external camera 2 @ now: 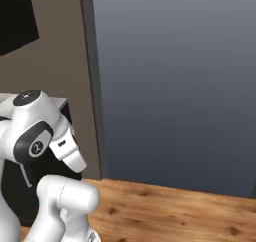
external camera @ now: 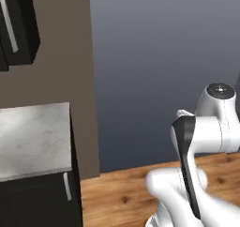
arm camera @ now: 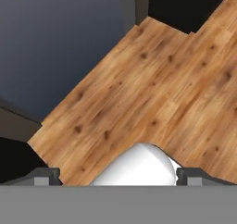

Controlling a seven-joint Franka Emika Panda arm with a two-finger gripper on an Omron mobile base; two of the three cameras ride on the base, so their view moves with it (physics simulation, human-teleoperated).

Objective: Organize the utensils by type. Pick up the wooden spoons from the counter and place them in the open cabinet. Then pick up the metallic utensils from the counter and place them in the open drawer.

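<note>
The two-finger claw (arm camera: 118,177) stands released with nothing between its dark fingertips (arm camera: 45,177), aimed down at the brown wooden plank floor (arm camera: 152,84). Farther off, the white grey-veined marble surface (external camera: 33,139) lies bare atop black base cabinets (external camera: 40,202). Beyond hangs the black upper wall cabinet (external camera: 16,26), against the taupe wall (external camera: 61,48).
</note>
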